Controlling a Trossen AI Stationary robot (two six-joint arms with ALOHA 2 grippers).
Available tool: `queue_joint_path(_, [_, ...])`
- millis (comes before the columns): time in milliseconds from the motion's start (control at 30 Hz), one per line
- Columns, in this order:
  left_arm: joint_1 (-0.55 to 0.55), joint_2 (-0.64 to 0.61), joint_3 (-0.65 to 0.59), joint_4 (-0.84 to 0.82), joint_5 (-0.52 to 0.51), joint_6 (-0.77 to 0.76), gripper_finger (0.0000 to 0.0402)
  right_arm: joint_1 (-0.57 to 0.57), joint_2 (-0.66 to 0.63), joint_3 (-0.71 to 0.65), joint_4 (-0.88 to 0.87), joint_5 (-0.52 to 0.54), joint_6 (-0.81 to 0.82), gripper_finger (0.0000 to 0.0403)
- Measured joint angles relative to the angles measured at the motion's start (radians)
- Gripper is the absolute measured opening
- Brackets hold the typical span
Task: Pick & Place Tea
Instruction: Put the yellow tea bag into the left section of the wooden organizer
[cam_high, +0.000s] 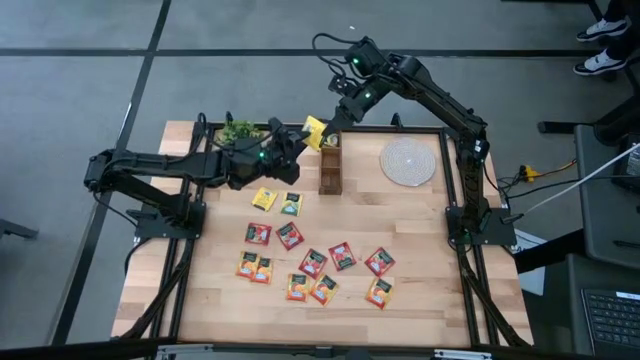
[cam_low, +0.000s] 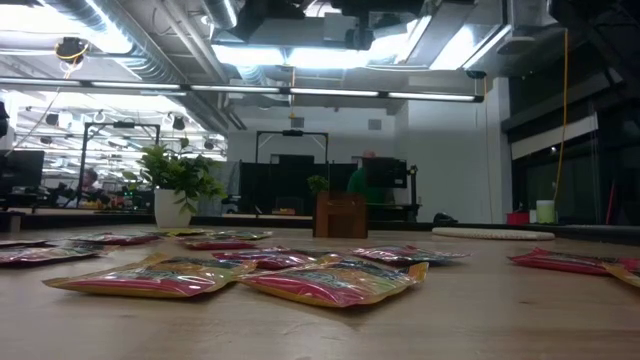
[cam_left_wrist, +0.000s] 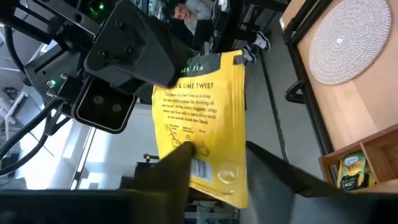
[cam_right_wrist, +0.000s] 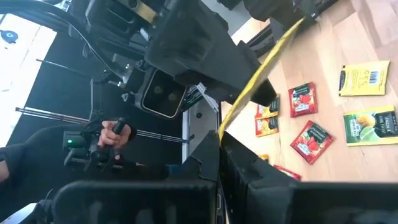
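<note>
From the left, the left gripper (cam_high: 297, 141) is closing on the lower edge of the yellow sachet (cam_high: 315, 131); the right gripper (cam_high: 328, 127), pressed together, is clamped on its upper edge. One grip should be released before the wooden box (cam_high: 330, 168) just beyond is approached.

We see the wooden box (cam_high: 330, 170) near the table's (cam_high: 440, 300) far edge, potted plant (cam_high: 238, 131) left, woven mat (cam_high: 408, 161) right, tea sachets (cam_high: 312, 262) scattered before it.
</note>
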Motion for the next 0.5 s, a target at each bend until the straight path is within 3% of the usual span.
queue_joint_path(167, [-0.009,0.000,0.000,0.003,-0.035,0.000,0.0014,0.004,0.001,0.000,0.008,0.003,-0.022,0.0009])
queue_joint_path(367, [-0.026,0.000,0.000,0.010,-0.097,-0.022,0.0005,0.004,-0.002,0.000,0.009,0.006,-0.039,0.0010])
queue_joint_path(500, [-0.025,-0.008,0.003,0.032,-0.075,-0.111,0.0004,0.005,-0.036,-0.002,0.011,0.043,-0.087,0.0010])
